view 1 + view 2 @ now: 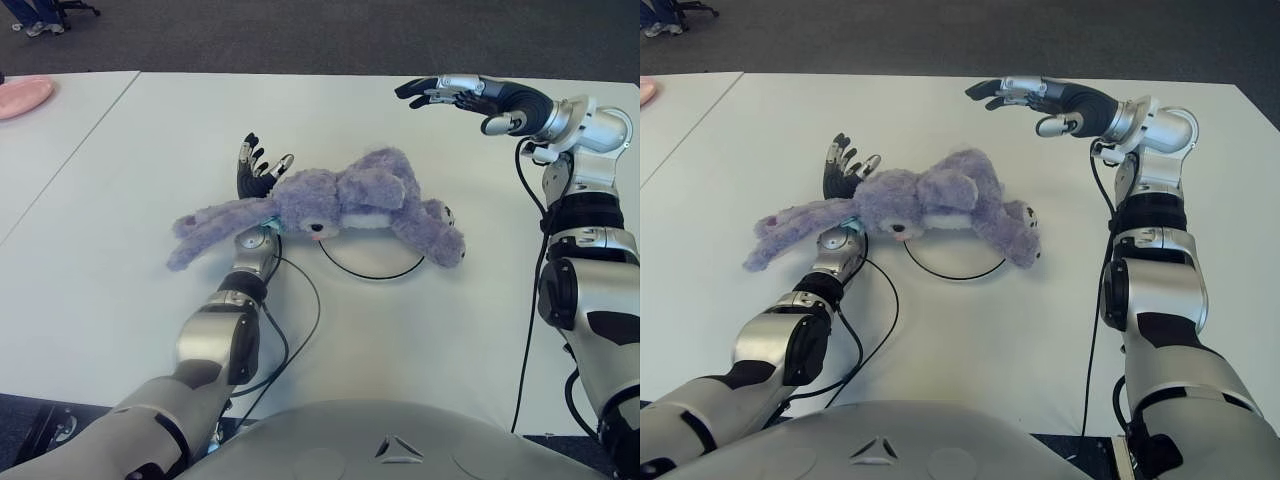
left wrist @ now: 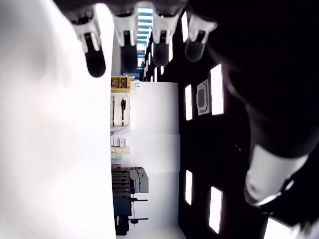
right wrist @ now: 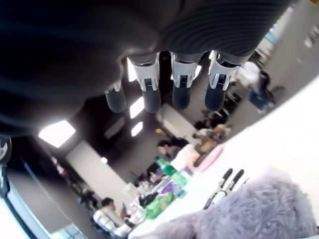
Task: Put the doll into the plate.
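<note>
doll (image 1: 345,200): shaggy purple plush, soft and matt; cloth muzzle paler and smoother
plate (image 1: 372,258): smooth white surface, matt, edged by a thin dark rim
desk (image 1: 120,200): smooth white top, matt with a faint sheen
left hand (image 1: 256,168): black matt plastic fingers with pale glossy middle segments; forearm shell of brushed silver metal with black rubbery joints
right hand (image 1: 470,98): black ribbed covering on the back; fingers dark plastic with silver segments; wrist polished metal
cable (image 1: 300,320): thin black rubber, slightly shiny
floor (image 1: 300,35): dark grey carpet, rough and matt
pink dish (image 1: 22,96): smooth, pale pink, looks like plastic
</note>
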You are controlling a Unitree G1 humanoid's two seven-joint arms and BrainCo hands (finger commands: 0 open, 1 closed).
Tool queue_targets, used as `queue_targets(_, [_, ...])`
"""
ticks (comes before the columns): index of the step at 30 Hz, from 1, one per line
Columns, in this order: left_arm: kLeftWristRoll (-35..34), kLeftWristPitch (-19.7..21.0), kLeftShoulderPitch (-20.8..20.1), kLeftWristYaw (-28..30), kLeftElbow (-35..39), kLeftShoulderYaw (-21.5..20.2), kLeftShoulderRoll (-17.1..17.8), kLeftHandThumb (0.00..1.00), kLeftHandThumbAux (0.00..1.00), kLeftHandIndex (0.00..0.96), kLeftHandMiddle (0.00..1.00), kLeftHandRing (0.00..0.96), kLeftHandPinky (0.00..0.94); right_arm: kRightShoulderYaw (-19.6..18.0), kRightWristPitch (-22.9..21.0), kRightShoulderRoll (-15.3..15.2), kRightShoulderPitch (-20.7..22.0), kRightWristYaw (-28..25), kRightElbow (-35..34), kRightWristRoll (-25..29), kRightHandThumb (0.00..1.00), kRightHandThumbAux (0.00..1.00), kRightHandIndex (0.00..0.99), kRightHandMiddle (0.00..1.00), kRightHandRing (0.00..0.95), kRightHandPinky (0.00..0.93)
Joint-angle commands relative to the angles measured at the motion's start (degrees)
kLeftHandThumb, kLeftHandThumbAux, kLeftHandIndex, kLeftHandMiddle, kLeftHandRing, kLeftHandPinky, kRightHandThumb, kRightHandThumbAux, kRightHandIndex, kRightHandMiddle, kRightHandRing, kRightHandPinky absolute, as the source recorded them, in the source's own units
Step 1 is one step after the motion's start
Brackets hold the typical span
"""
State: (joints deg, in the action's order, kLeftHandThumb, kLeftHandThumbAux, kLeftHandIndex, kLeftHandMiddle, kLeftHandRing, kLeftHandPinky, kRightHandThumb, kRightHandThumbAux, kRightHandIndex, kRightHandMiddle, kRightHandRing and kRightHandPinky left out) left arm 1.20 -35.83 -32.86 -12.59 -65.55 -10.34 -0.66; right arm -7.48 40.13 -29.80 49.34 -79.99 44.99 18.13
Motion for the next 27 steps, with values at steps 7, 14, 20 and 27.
queue_targets(7, [0.12,4.69,14.51,0.76,-10.64,-0.2,-4.75,0.0,0.733,0.046,0.089,0.113,0.177,2.62,1.15,-0.07,-3.97,-3.97,-4.65,1.62,0.28,0.187,0.0,0.0,0.0,0.0])
queue_targets(14, [-0.05,4.77,14.41,0.86,-10.62,-0.35,-4.75,0.0,0.73,0.049,0.094,0.118,0.178,1.89,-4.35,-1.44,0.58,-2.01,0.14,0.45,0.328,0.177,0.0,0.0,0.0,0.0])
queue_targets(20, [-0.37,5.11,14.12,1.2,-10.64,-0.64,-4.77,0.0,0.735,0.048,0.092,0.116,0.172,0.84,-6.82,-0.72,4.83,6.72,13.52,-3.44,0.251,0.232,0.0,0.0,0.0,0.0])
queue_targets(27, [-0.44,4.86,14.03,1.68,-10.63,-0.73,-4.72,0.0,0.724,0.046,0.091,0.115,0.167,-0.39,-2.44,1.73,3.65,20.9,23.23,-6.07,0.149,0.326,0.0,0.0,0.0,0.0])
